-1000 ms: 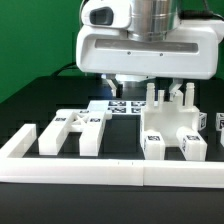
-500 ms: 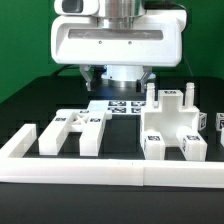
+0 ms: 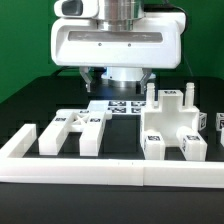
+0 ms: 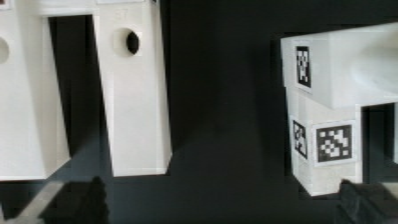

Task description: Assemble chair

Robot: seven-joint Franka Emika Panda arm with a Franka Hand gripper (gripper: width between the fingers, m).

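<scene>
The chair parts lie on the black table. A chunky white piece [image 3: 175,127] with upright pegs and tagged cube ends stands at the exterior view's right. A slotted white frame [image 3: 77,128] lies left of centre, with a short white bar [image 3: 26,141] beside it. My gripper [image 3: 120,80] hangs above the table behind the frame, open and holding nothing. In the wrist view, a long white bar with a hole [image 4: 128,85] and a tagged white piece [image 4: 334,100] lie below the gripper [image 4: 214,205]. Its dark fingertips [image 4: 63,200] show wide apart over bare black table.
A long low white rail [image 3: 110,171] runs along the table's front edge. The marker board [image 3: 125,108] lies flat behind the parts, under the hand. A second white bar [image 4: 22,90] shows at the wrist picture's edge.
Since a second ago the hand has shifted toward the exterior view's left. It has moved only a little over the last half second. The jaws stayed open.
</scene>
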